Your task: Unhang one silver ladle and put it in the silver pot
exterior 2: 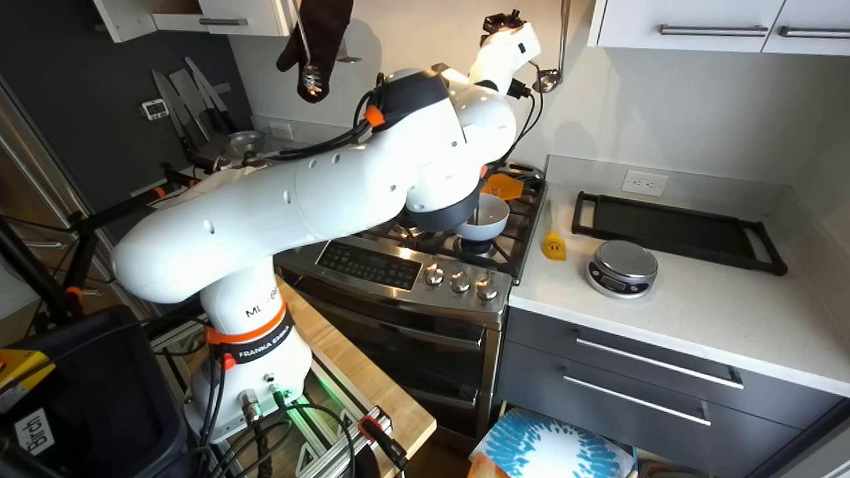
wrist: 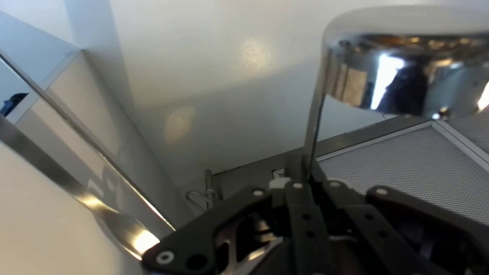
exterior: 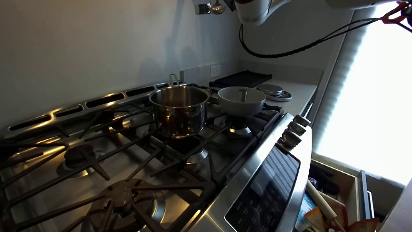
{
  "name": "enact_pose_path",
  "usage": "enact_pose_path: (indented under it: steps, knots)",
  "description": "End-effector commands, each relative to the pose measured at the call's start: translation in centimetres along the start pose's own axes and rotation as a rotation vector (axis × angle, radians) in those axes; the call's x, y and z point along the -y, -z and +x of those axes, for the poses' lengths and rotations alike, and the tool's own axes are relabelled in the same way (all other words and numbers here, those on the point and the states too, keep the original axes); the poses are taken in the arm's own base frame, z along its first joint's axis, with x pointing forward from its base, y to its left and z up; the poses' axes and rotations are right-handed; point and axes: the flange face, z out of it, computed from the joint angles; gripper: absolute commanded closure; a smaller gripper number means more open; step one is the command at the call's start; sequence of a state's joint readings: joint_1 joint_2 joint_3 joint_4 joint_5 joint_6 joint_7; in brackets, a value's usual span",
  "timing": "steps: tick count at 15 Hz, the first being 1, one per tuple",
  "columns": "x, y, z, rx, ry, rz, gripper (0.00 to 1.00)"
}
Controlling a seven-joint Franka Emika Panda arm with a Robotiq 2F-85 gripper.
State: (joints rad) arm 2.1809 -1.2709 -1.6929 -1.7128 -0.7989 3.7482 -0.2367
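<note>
In the wrist view, a silver ladle [wrist: 405, 76] with a shiny straight-sided cup shows at the upper right. Its thin flat handle runs down between the fingertips of my gripper [wrist: 307, 172], which is shut on it. The ladle's upper end is hidden behind the gripper, so I cannot tell whether it hangs. Its cup also shows at the top of an exterior view [exterior: 203, 8], high above the stove. The silver pot [exterior: 180, 116] stands upright on the stove grate, below and nearer that camera. The arm hides the pot elsewhere.
A round-bowled ladle [exterior 2: 548, 81] hangs beside the arm; it also shows in the wrist view [wrist: 124, 231]. A white bowl [exterior: 241, 103] stands next to the pot. A mitt [exterior 2: 325, 40] hangs on the wall. A hood filter [wrist: 412, 164] and metal rod [wrist: 209, 187] are near the gripper.
</note>
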Motion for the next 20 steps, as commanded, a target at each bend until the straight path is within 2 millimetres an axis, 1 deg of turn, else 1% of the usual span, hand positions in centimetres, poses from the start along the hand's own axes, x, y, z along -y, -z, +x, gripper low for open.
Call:
enact_pose_path:
  steps: [1,5,11,12,14,15,20]
  knots:
    - [-0.5,0.7,-0.4,-0.031,-0.053,-0.003,0.99]
    - [-1.2,0.9,-1.2,-0.012,-0.099,-0.026,0.99]
    - [-1.2,1.3,-2.4,0.015,-0.169,-0.033,0.99]
    - [-1.0,0.8,-2.4,0.015,-0.127,-0.027,0.96]
    - [-1.0,0.8,-2.6,0.019,-0.138,-0.030,0.96]
    - [-1.0,0.8,-2.6,0.019,-0.140,-0.030,0.99]
    - [-0.1,0.6,-2.7,-0.004,-0.151,0.001,0.99]
